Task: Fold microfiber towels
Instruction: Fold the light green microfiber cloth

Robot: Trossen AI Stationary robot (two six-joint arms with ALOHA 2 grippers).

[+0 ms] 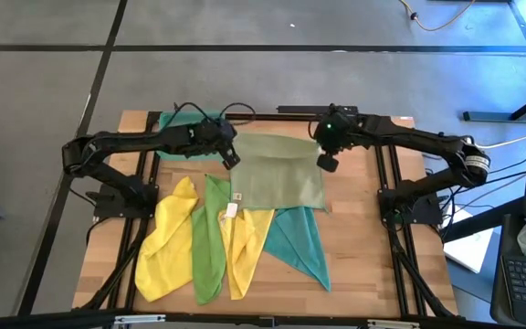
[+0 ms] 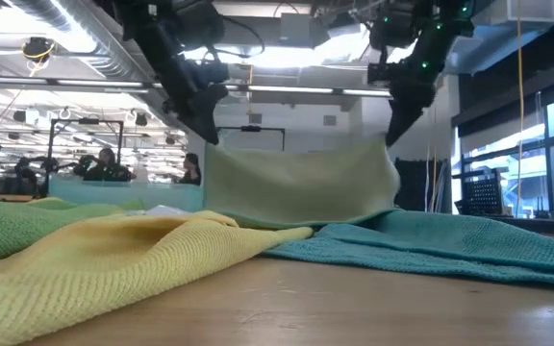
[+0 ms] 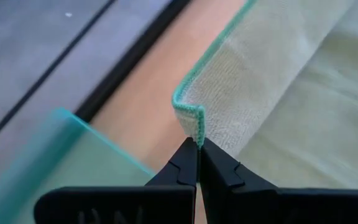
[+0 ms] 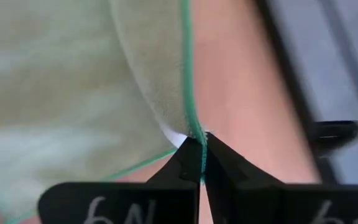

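Tools left [image 3: 198, 144] and right [image 4: 202, 142] pinching olive towel [image 1: 278, 172] corners, white tag [image 1: 238, 196] unreadable.

Two dark jointed arms, black cables looped at the wrists, tapered black fingers bearing pale stamped characters.

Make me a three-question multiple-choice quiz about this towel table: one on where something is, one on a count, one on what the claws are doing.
1. Where does the teal towel lie?
A. Under the olive towel's near edge
B. Inside the tray
C. On the floor

2. How many yellow towels are on the table?
A. One
B. Two
C. Four

3. What are the two grippers doing?
A. Both hang open
B. Each pinches a corner of the pale olive towel
C. One holds the tray

Answers:
1 A: it pokes out from beneath the pale olive towel.
2 B: two yellow towels flank the bright green towel.
3 B: left gripper and right gripper shut on its corners.
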